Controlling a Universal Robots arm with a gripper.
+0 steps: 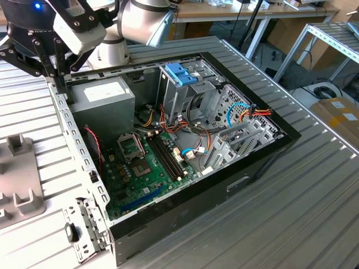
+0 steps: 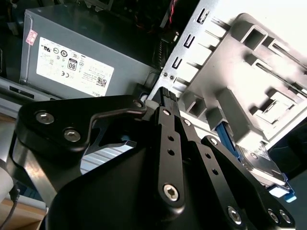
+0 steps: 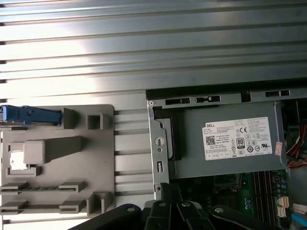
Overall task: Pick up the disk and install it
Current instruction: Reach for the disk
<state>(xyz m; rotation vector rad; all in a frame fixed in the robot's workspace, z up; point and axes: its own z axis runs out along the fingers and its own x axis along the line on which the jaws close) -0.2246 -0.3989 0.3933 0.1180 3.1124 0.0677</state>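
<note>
Disk sits at one end of a grey holder, well apart from the tool. In the second wrist view its dull metal face shows past the black linkage, with light-blue frame along its sides. In the first wrist view its blue side shows as a narrow strip at the holder's corner. The holder is a moulded grey block with slots and raised tabs, and it lies flat on the ribbed metal surface, just beside the open case. The tool is drawn together with nothing between its tips. It hangs over the case's perforated rim, between the holder and the big grey box with the white sticker, and touches neither that I can see. In the exterior view the arm reaches in from the top, carrying the tool above the case corner nearest that box. The holder lies at the exterior view's left. Inside the case, the green board lies flat below the box. A metal cage stands upright toward the middle, with a blue latch on top. Orange and red cables run across the bays toward the exterior view's right, and thinner wires trail over the board's edge near the cage.
</note>
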